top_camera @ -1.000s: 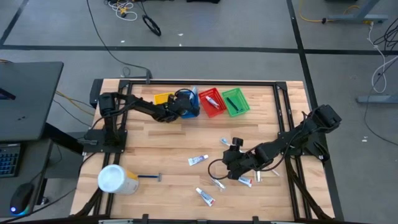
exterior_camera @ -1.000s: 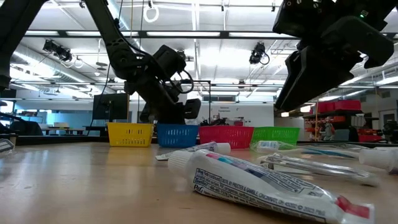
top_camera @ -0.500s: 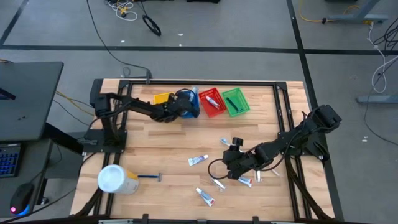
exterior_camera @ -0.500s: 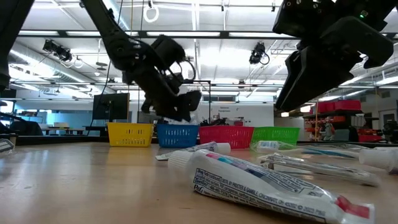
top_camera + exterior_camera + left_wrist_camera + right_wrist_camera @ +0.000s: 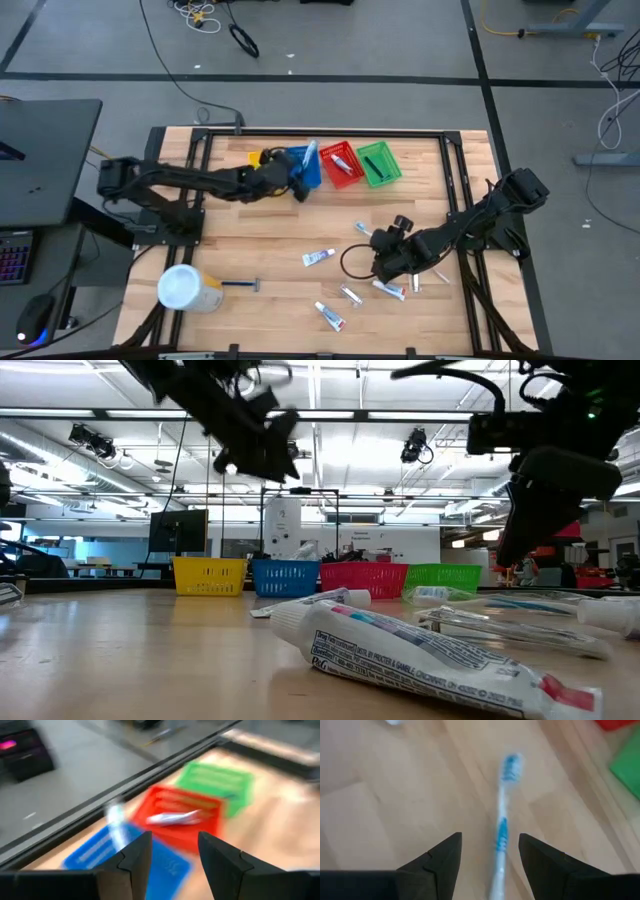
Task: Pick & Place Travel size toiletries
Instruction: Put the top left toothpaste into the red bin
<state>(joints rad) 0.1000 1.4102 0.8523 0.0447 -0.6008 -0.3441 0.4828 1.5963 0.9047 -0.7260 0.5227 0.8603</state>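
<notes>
**A:** The travel size toiletries — where do they lie?

**B:** Most are scattered over the lower middle and lower right of the pale wooden surface (image 5: 250, 230) in the high view. A small white tube with blue and red print (image 5: 319, 258) lies near the centre, another white tube with a red end (image 5: 330, 317) sits below it near the bottom edge, and a few more small tubes (image 5: 391, 290) lie close beside the right hand. A dark razor-like stick with a blue handle (image 5: 240, 285) lies at lower left, just beside the big white-and-yellow cylindrical container (image 5: 186, 288).

**A:** Are any in the baskets?

**B:** Yes. A white tube (image 5: 340, 160) rests in the small red plastic basket (image 5: 343, 165) at upper centre, and a pale stick-like item (image 5: 309, 155) stands tilted at the small blue plastic basket (image 5: 305, 168). The small green plastic basket (image 5: 378, 164) sits right of the red one, and the small yellow plastic basket (image 5: 262, 158) shows left of the blue.

**A:** And the hands?

**B:** The left hand (image 5: 296, 184) hangs at the blue basket, fingers apart with nothing between them, as its wrist view shows. The right hand (image 5: 385, 262) is at lower right above the surface, fingers also apart. In its wrist view a thin white toothbrush with blue bristles (image 5: 501, 832) lies on the wood in line with the gap, not gripped.
</notes>
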